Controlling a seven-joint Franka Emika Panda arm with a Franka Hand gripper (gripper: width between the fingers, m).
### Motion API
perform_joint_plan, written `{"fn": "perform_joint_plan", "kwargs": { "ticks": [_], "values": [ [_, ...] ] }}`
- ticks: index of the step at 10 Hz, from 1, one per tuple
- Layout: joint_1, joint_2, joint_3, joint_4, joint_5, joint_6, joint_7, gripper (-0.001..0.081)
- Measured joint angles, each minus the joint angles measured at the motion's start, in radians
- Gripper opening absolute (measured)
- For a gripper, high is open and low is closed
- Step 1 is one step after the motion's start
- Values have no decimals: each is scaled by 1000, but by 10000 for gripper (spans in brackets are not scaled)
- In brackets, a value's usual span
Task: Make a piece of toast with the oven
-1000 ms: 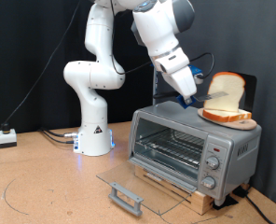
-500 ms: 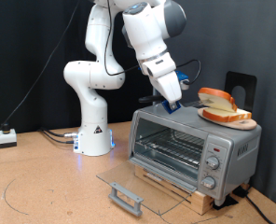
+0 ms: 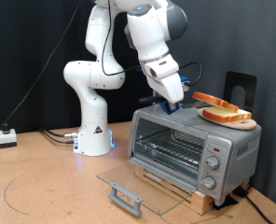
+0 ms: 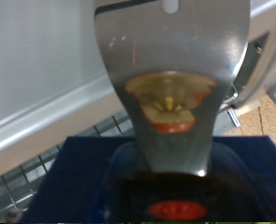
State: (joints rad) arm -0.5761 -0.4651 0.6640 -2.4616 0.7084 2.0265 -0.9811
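The silver-grey oven (image 3: 189,145) stands at the exterior view's right with its glass door (image 3: 129,179) dropped open and its wire rack bare. Two slices of pale bread lie on a wooden plate (image 3: 233,122) on top of the oven. The upper piece of toast (image 3: 213,98) leans tilted over the lower slice (image 3: 227,114). My gripper (image 3: 178,101) hangs over the oven's top, just left of the slices, with a metal spatula between its fingers. In the wrist view a shiny metal spatula blade (image 4: 171,84) fills the picture above a dark blue part, with the rack beside it.
The oven sits on a wooden board (image 3: 189,194) on a brown table. The door's grey bar handle (image 3: 126,196) juts toward the exterior view's bottom. The arm's white base (image 3: 93,131) stands to the left. A black panel (image 3: 241,89) rises behind the oven. Cables and a small box (image 3: 6,138) lie far left.
The upper slice stood upright by the gripper a second ago and has tipped down onto the lower slice. The gripper has moved left and lower, away from it.
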Motion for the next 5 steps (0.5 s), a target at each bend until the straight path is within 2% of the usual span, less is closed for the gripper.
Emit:
{"fn": "perform_joint_plan", "kwargs": {
  "ticks": [3, 5],
  "values": [
    [10, -42, 46, -22, -50, -35, 16, 396],
    [26, -68, 88, -44, -49, -37, 50, 396]
  ]
}}
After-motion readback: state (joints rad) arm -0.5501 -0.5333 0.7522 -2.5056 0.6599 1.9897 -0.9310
